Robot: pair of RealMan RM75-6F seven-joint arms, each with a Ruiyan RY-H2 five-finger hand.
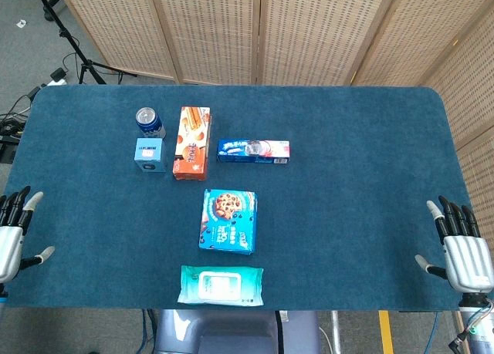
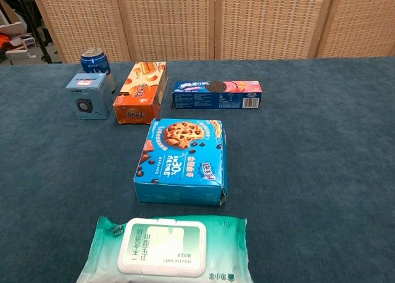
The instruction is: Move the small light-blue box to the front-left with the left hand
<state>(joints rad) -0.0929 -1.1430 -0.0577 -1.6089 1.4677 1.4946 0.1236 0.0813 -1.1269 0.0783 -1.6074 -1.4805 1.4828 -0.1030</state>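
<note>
The small light-blue box (image 1: 150, 155) (image 2: 89, 95) stands on the blue table (image 1: 347, 184) at the back left, just in front of a blue can (image 1: 149, 122) (image 2: 95, 61). My left hand (image 1: 14, 232) hovers at the table's front-left edge, fingers spread, holding nothing, well clear of the box. My right hand (image 1: 461, 250) is at the front-right edge, also spread and empty. Neither hand shows in the chest view.
An orange snack box (image 1: 191, 142) (image 2: 141, 91) lies right of the light-blue box. A long Oreo-style pack (image 1: 253, 150) (image 2: 216, 94) lies further right. A blue cookie box (image 1: 228, 220) (image 2: 182, 161) and a wet-wipes pack (image 1: 221, 284) (image 2: 168, 250) sit at front centre.
</note>
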